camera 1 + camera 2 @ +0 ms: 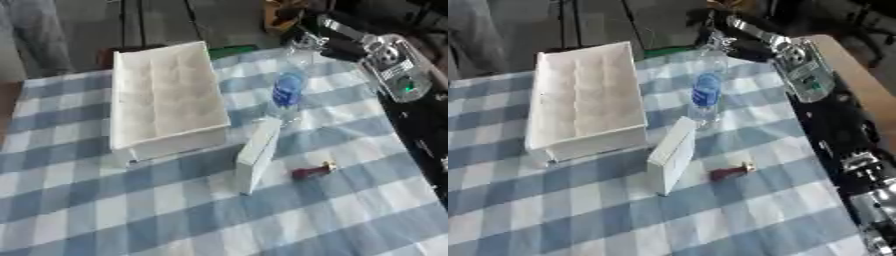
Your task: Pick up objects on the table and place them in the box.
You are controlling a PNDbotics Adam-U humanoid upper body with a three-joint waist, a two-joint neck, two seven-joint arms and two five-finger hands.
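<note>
- My right hand (308, 41) is reaching to the clear plastic bottle with a blue label (287, 86); finger state: cannot tell.
- Open white rectangular box (166, 97) is sitting just beside the bottle.

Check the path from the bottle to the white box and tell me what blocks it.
Nothing visible does. The clear bottle, with the right hand at its top, stands just right of the white box. The small white carton lies nearer the camera, off that line.
</note>
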